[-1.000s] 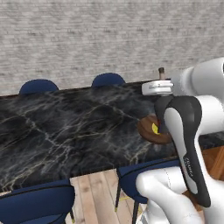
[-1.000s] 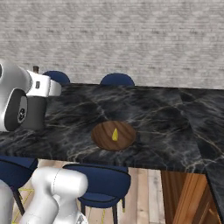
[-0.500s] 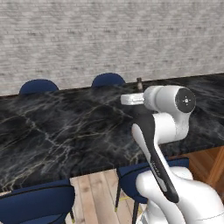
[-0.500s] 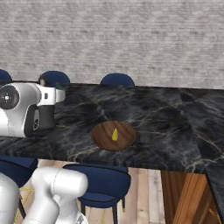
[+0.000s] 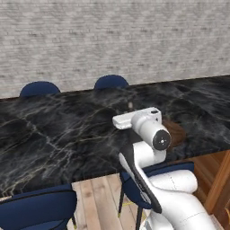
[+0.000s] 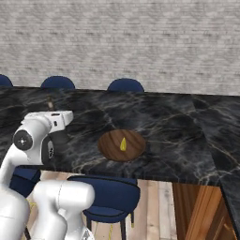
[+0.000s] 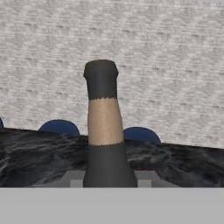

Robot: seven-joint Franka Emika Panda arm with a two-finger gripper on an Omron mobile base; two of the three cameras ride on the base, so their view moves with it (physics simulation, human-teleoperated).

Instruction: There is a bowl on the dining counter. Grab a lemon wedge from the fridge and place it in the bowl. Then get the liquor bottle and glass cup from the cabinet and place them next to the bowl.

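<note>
My jaws hold the liquor bottle [image 7: 105, 131] low down on its dark body, one on each side. Its tan neck and dark cap stick up in front of the hand camera. From the right base camera I see my gripper [image 6: 52, 123] over the near left part of the table [image 6: 187, 126], with the bottle top poking up just behind it.

I think the first job is done. The lemon wedge [image 6: 123, 144] lies inside the bowl [image 6: 122, 145], near its middle. The bowl holds nothing else. It sits on the table to the right of my hand, a little apart from it.

The bottle is not set down yet. I still need to stand it next to the bowl. I think the glass cup is still to fetch, since I see no cup on the table. Blue chairs [image 6: 125, 85] stand along the far side.
</note>
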